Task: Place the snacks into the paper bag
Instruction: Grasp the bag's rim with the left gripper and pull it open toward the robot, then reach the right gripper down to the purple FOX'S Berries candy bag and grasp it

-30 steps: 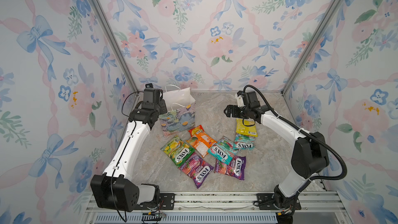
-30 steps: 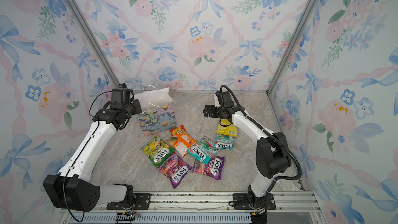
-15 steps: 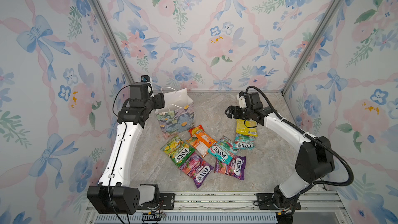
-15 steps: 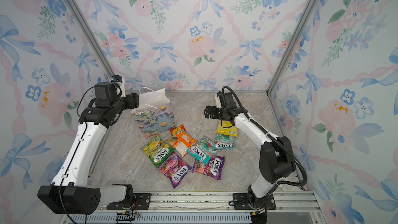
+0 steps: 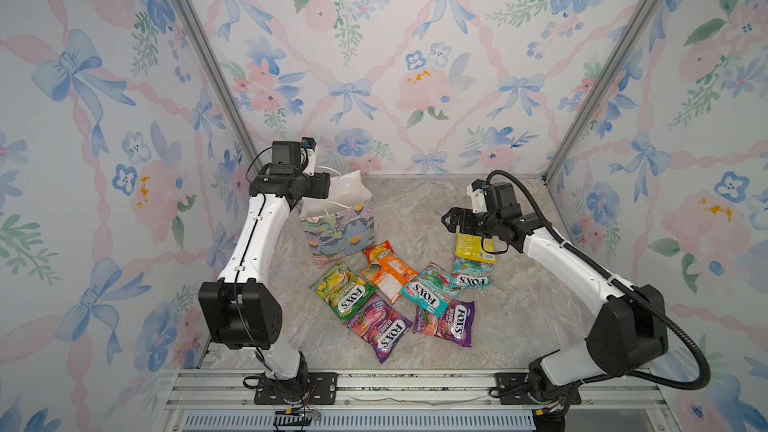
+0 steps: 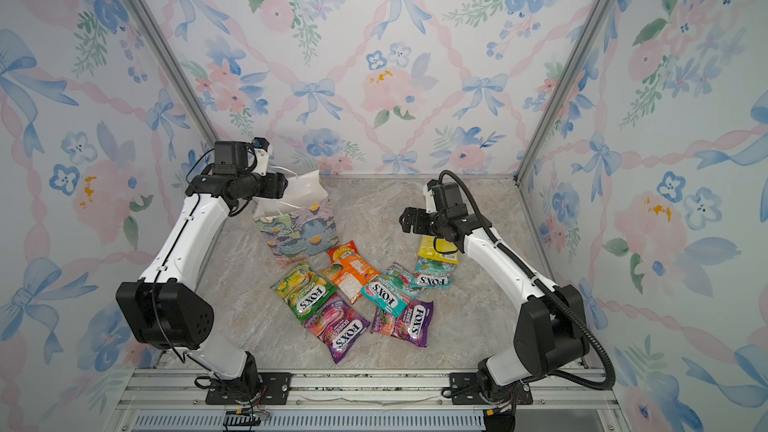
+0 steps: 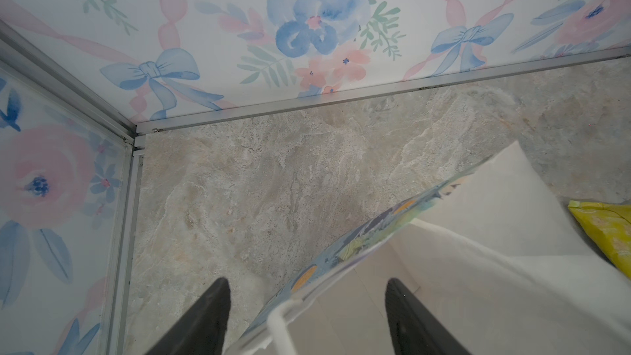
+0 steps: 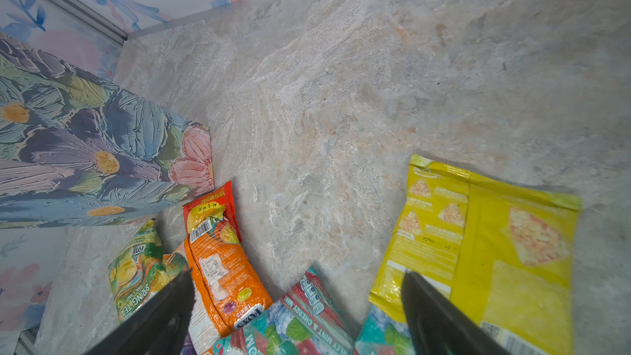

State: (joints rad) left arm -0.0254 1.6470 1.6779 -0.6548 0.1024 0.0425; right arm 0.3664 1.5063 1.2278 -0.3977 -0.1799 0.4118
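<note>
Marble-patterned table (image 5: 415, 201) inside floral walls (image 5: 374, 56). In both top views the paper bag (image 5: 338, 228) stands upright at rear left, beside the left arm (image 5: 257, 243); the snacks (image 5: 388, 280) lie flat on the table just in front. Left wrist view: left pincer (image 7: 306, 281) apart, the bag's rim (image 7: 368, 233) between its fingers (image 7: 205, 319). Right wrist view: right pincer (image 8: 298, 273) apart, hovering by a yellow bag (image 8: 495, 251).

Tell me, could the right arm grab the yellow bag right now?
Probably yes: the right gripper hangs open, though still well above the yellow bag, which lies flat with nothing on top of it.
</note>
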